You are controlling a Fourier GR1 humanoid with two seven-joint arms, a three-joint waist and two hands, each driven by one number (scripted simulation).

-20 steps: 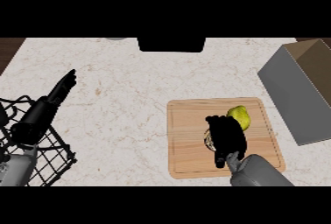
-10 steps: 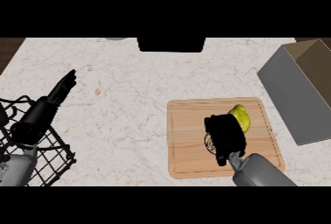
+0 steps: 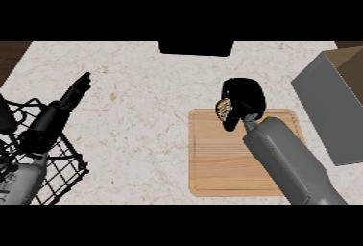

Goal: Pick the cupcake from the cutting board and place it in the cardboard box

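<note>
In the head view my right hand is curled round the cupcake; only a strip of its tan ribbed wrapper shows at the hand's left side. The hand is raised over the far edge of the wooden cutting board, where a yellow-green fruit lies hidden behind my right forearm. The grey-sided cardboard box stands to the right of the board, its open brown inside showing at the upper right corner. At the left, my left hand rests open with straight fingers pointing away from me.
A black wire basket sits at the lower left, under my left forearm. A black object lies at the counter's far edge. Pale marble counter spreads between basket and board.
My right hand has closed on the cupcake and lifted it off the board, moving toward the board's far edge. The left hand has not moved.
</note>
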